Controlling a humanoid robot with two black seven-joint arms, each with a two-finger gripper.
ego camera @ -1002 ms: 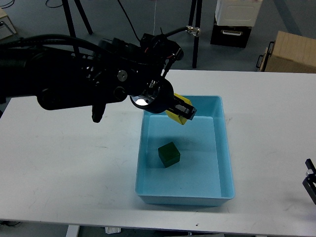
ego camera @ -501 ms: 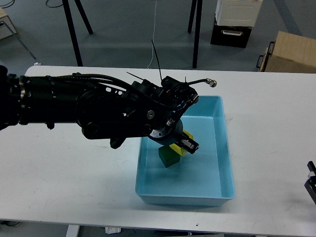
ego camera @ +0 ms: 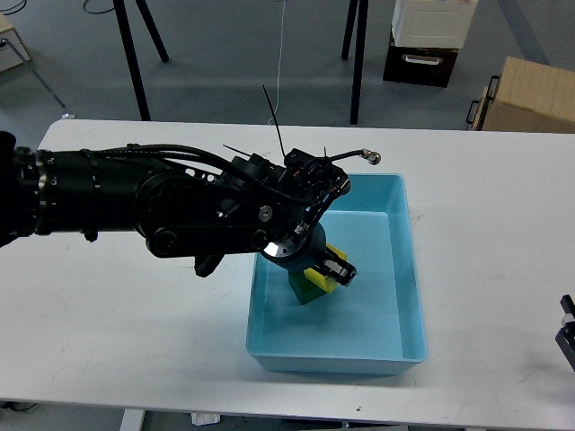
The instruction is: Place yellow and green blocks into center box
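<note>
The light blue box [ego camera: 409,278] sits on the white table. My left arm reaches in from the left, and its gripper [ego camera: 328,269] is down inside the box, shut on the yellow block [ego camera: 322,277]. The yellow block rests on or just above the dark green block [ego camera: 306,294], which lies on the box floor and is partly hidden by the gripper. Only a small dark part of my right gripper [ego camera: 566,330] shows at the right edge; its fingers cannot be told apart.
Beyond the table's far edge stand black tripod legs [ego camera: 135,54], a wooden cabinet [ego camera: 530,94] and a white-and-black case [ego camera: 427,36] on the floor. The table [ego camera: 108,314] is bare around the box.
My left gripper has carried the yellow block from above the box's far rim down into the box, onto the green block. The right arm has barely moved.
</note>
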